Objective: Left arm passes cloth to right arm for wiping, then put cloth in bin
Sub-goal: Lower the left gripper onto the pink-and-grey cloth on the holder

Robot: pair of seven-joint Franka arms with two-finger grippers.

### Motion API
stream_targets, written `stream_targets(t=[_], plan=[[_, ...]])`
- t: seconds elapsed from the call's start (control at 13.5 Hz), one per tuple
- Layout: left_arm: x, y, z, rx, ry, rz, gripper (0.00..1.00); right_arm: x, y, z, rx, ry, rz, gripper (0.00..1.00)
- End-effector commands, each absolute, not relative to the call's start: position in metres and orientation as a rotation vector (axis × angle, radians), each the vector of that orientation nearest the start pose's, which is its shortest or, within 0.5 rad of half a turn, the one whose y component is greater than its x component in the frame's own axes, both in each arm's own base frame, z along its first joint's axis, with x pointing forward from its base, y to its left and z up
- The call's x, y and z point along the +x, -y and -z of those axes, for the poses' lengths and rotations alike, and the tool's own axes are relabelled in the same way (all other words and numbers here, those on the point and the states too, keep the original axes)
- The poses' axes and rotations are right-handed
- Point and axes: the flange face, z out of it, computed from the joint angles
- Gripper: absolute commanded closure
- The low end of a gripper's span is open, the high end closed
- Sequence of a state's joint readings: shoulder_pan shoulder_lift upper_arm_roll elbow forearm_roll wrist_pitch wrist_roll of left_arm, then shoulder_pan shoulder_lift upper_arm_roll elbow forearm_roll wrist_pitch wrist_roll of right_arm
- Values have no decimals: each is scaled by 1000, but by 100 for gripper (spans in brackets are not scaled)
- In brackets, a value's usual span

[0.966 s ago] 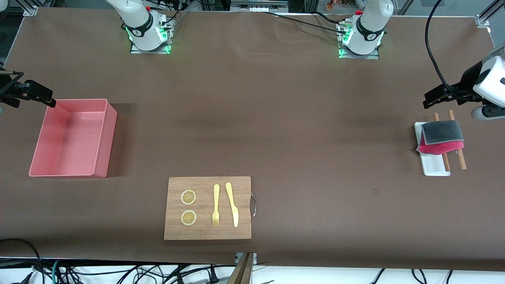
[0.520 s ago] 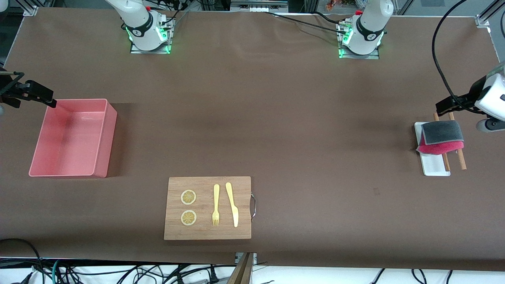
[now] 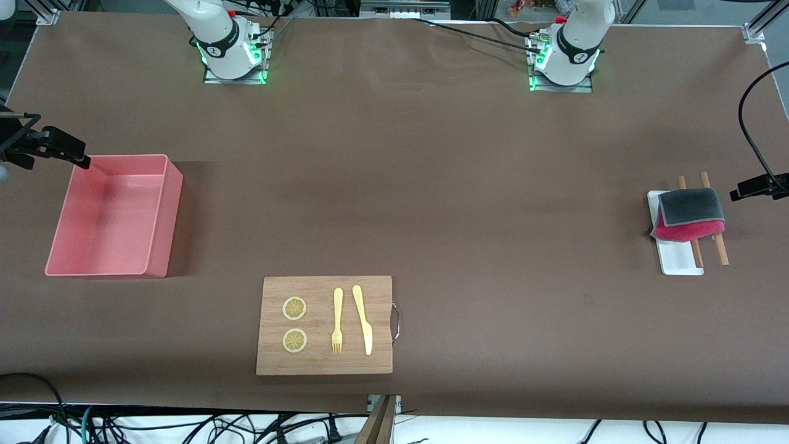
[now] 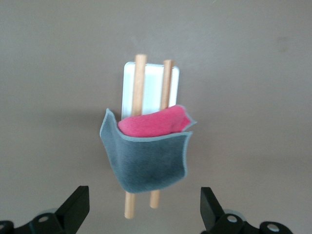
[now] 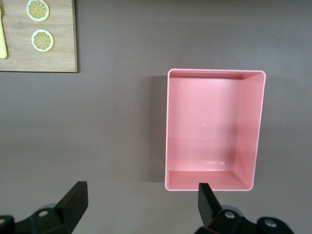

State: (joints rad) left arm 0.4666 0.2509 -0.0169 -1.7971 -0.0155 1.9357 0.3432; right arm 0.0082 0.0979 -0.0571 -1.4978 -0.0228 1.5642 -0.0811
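Both grippers are cut off at the front frame's edges, left gripper point(image 3: 759, 186) and right gripper point(image 3: 52, 147) with jaws wide and empty; the cloth point(image 3: 689, 214) drapes over wooden sticks point(image 3: 720, 246) on a white tray point(image 3: 678, 260) at mid-right of the brown tabletop point(image 3: 431, 185).

wooden board point(image 3: 325, 325) on brown counter point(image 3: 431, 185), near front edge | two lemon slices point(image 3: 294, 324), yellow fork point(image 3: 337, 320), yellow knife point(image 3: 363, 319) on board | white tray point(image 3: 677, 256) with two wooden sticks point(image 3: 709, 243) toward left arm's end

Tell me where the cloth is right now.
The cloth lies folded across two wooden sticks on the small white tray, at the left arm's end of the table.
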Motion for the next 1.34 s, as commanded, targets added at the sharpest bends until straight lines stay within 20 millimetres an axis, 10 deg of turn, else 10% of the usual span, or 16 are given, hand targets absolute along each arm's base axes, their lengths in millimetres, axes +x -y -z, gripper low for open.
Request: stream_targets(t=[0.0, 0.52, 1.26], plan=[[560, -275, -368, -3230, 218, -131, 0, 585, 32, -606, -3155, 63, -38, 0], [570, -297, -307, -3272, 288, -115, 3, 585, 32, -606, -3142, 61, -36, 0], [569, -303, -295, -3287, 222, -130, 66, 585, 32, -606, -3139, 58, -36, 0]])
